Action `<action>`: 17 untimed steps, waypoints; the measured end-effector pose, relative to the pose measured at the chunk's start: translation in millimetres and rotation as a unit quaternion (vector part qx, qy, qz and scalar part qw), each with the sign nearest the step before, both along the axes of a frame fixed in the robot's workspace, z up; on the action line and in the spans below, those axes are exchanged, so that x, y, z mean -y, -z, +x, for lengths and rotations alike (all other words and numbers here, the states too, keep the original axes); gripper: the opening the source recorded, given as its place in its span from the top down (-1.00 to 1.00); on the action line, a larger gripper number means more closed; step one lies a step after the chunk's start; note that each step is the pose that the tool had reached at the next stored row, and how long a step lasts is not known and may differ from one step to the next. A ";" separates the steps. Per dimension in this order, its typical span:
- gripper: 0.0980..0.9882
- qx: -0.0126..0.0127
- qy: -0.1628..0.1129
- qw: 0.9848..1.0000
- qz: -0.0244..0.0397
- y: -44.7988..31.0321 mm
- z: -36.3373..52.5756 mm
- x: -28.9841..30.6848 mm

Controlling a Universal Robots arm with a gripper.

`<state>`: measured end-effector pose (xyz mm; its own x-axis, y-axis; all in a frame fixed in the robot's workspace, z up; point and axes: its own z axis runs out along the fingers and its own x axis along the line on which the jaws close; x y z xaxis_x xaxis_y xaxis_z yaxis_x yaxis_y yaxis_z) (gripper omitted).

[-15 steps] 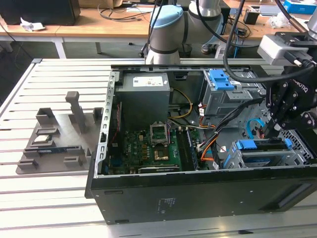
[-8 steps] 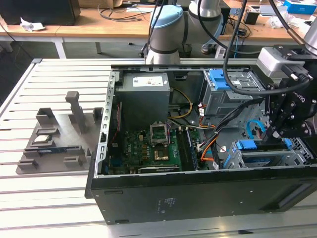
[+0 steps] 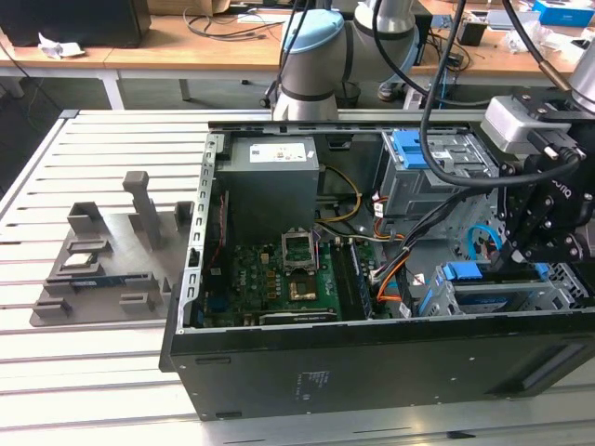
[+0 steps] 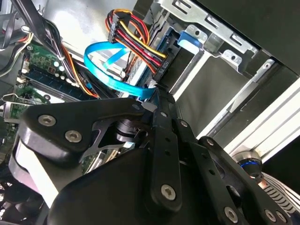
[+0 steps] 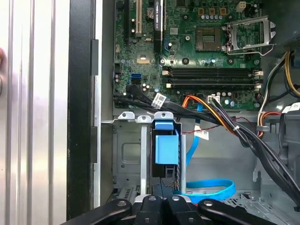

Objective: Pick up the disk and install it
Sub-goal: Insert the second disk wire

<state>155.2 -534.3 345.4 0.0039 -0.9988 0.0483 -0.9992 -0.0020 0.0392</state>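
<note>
- Open computer case (image 3: 372, 367) lies on its side on a slatted table (image 3: 84, 390). Inside: green motherboard (image 3: 279, 279), grey power-supply box (image 3: 274, 181) toward the far wall, metal drive cage (image 3: 437, 172) with a blue latch, and cable bundles.
- Lower drive bay (image 3: 507, 293) sits at the exterior view's right, by the case's near wall.
- The disk (image 5: 166, 147) – its blue carrier bracket showing – stands on edge in the bay slot in the first wrist view, between the bay's metal walls. Long axis runs down into the bay; the blue tab end faces the motherboard.
- In the exterior view the disk's blue carrier is just below the gripper.
- Gripper (image 3: 530, 246) hangs over that bay. In the first wrist view the fingers (image 5: 159, 206) are drawn close together right at the disk's edge; whether they actually grip it – cannot tell.
- Blue flat cable (image 4: 110, 70) loops beside the bay; red-yellow-black power wires (image 4: 133, 35) lie above it in the second wrist view.
- Grey parts fixture (image 3: 112, 251) sits on the table at the exterior view's left, right beside the case.
</note>
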 end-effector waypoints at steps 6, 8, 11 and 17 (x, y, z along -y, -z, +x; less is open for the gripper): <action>0.98 0.000 0.000 1.000 0.000 2.2 0.5 -10.9; 0.98 0.000 0.000 1.000 0.000 2.4 0.5 -11.6; 0.98 0.000 0.000 1.000 0.000 2.5 0.6 -11.8; 0.68 0.000 0.000 1.000 0.000 1.9 0.5 -12.1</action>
<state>155.8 -522.2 343.5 0.0039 -0.9988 0.0479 -0.9992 -0.0020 0.0392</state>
